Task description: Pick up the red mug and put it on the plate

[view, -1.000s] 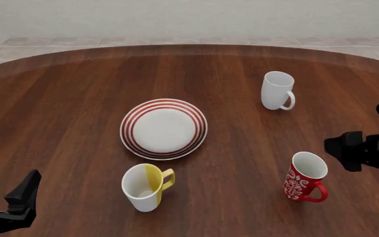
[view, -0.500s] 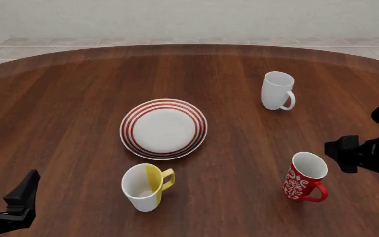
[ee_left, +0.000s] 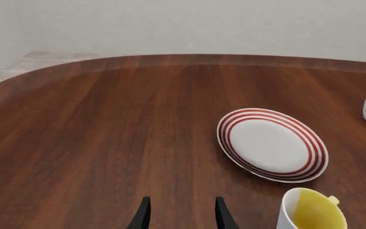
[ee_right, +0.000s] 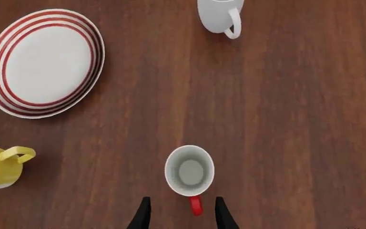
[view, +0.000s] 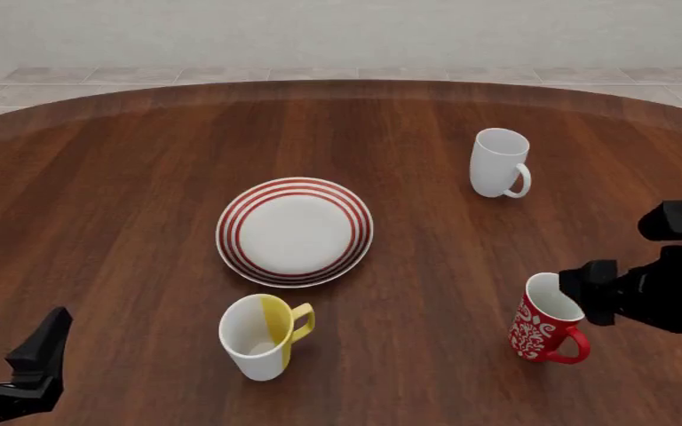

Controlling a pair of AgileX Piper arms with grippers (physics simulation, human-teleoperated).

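- The right gripper hangs above the red mug, fingers spread with the handle between them, holding nothing; the left gripper rests open and empty.
- Judged step: the approach; next comes lowering onto the mug and closing.
- The red mug stands upright and empty.
- Left of it and farther, the plate is bare.

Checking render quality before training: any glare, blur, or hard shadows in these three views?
Front view: sharp throughout, soft diffuse light, a pale sheen on the far table, only faint shadow under the red mug. Left wrist view: crisp, no glare on the plate. Right wrist view: sharp top-down look, the red mug shadowless, right gripper fingertips black silhouettes.
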